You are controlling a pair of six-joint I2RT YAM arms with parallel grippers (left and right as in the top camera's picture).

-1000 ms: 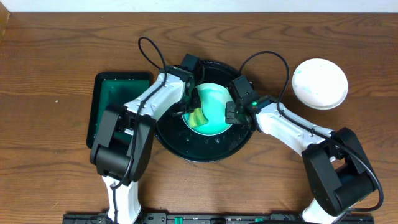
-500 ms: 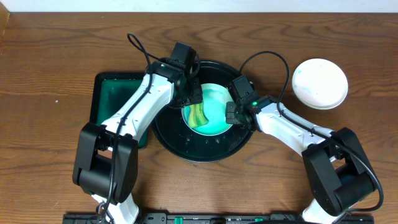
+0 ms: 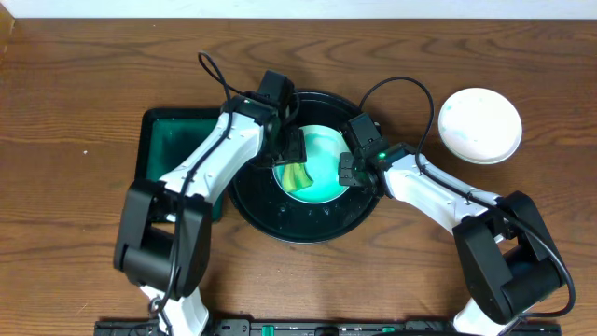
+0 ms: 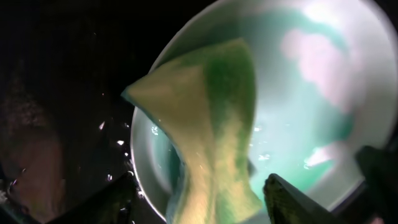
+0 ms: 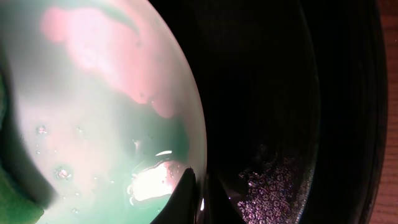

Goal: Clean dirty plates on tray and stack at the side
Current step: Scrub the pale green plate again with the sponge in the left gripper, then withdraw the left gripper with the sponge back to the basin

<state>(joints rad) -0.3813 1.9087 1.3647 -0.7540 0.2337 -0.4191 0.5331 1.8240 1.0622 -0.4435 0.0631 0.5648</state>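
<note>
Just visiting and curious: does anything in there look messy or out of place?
Yes. A yellow-green sponge lies crumpled and bent on the wet aqua plate in the black tray, loose between the open jaws of the left gripper. Water droplets speckle the tray floor.

Dark brown wood-grain table (image 3: 75, 75); pale wall strip (image 3: 373, 7) beyond far edge.

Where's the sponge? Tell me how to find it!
Look for the big round black tray in the middle of the table. An aqua plate sits on it, and the sponge rests on the plate's left part. It's the only yellow-and-green thing there.
</note>
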